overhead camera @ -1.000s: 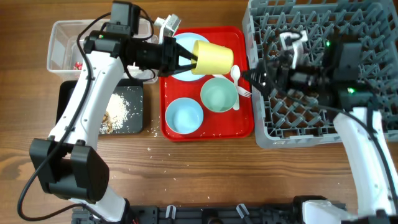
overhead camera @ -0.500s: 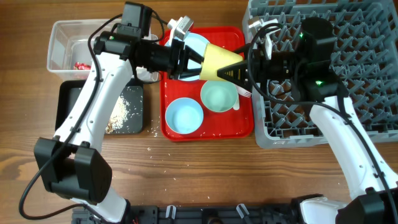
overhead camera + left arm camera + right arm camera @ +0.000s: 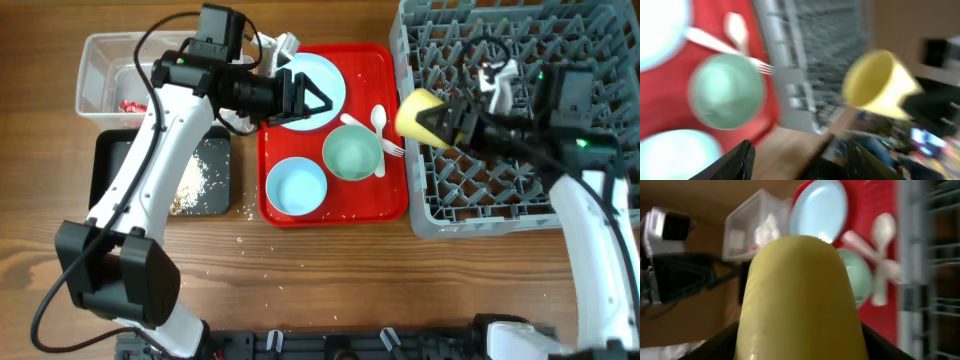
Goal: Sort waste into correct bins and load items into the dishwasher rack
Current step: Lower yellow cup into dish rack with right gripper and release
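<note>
The yellow cup point(image 3: 417, 111), plain and small, lies on its side with its mouth toward the red tray point(image 3: 335, 216). It is clamped in the right tool point(image 3: 446, 124) above the left rim of the grey rack point(image 3: 560, 190). The left tool point(image 3: 314, 100) hovers with its fingers apart over the pale blue plate point(image 3: 325, 72), near 2 bowls, teal point(image 3: 352, 153) and light blue point(image 3: 296, 186). Both wrist views are smeared; in the right one the cup hides the fingers gripping it.

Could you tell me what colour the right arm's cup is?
The cup is yellow, clearest in the right wrist view.
</note>
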Available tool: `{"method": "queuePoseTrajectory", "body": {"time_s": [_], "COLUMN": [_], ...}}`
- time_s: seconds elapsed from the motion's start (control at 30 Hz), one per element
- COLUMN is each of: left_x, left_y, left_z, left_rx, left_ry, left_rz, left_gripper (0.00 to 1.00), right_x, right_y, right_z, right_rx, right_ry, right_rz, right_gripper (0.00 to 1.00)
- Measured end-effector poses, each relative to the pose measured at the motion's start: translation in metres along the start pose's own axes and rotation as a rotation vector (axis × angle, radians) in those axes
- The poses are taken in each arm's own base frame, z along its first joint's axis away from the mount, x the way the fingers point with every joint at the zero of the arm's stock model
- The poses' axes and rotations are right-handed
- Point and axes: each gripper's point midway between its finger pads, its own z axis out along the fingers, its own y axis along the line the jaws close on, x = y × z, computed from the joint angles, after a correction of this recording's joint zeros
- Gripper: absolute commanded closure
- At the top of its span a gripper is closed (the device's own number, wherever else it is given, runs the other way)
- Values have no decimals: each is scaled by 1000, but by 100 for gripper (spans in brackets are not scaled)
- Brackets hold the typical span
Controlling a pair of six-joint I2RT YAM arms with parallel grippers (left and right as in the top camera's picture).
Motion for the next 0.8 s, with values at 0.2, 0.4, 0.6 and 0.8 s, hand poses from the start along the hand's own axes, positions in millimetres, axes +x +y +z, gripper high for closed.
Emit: {"method": "queuePoseTrajectory", "body": {"time_s": [0.2, 0.4, 0.6, 0.8], "left_x": [-5, -6, -5, -4], "left_y": [71, 82, 83, 83], "left_z": [-15, -20, -21, -21], "left_rx": [-414, -483, -491, -491], "left_ry": [-66, -79, -75, -75], "left_rz": [-41, -44, -47, -49], "left_gripper": [41, 41, 40, 40], "right_x": [61, 74, 73, 17], "right_y": [-77, -125, -145, -87], "right_z": [-48, -20, 1, -4], "right_rx": [581, 805, 826, 697], "right_ry": [128, 303, 364, 251], "right_rz": [155, 170, 175, 58], "right_gripper": [44, 39, 14, 21]}}
